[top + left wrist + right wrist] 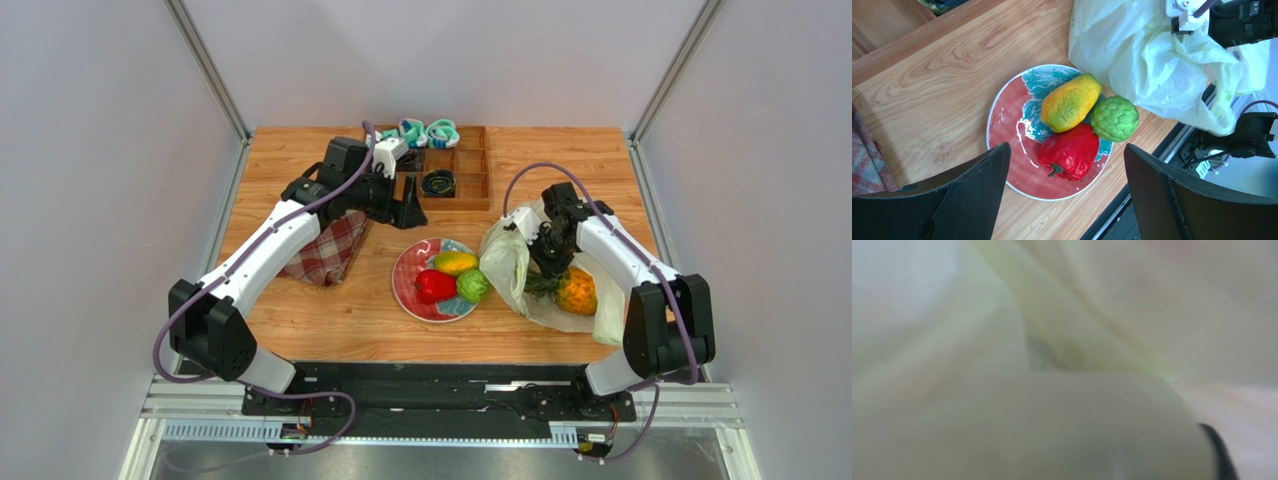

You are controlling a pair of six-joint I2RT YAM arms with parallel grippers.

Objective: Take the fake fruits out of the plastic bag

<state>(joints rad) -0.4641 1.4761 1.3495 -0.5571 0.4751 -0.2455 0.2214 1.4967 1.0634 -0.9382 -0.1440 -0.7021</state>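
Note:
A yellow mango, a red bell pepper and a green round piece lie on a red-and-teal plate. The cream plastic bag lies right of the plate, with the pineapple on its open part. My right gripper is down in the bag by the pineapple's crown; the right wrist view shows only blurred bag plastic, so its jaws are hidden. My left gripper is open and empty, up above the plate, looking down at the mango, pepper, green piece and bag.
A red-and-white plaid cloth lies left of the plate under the left arm. A wooden compartment tray at the back holds teal-and-white rolled socks and a dark coiled item. The table's front edge runs just below the plate.

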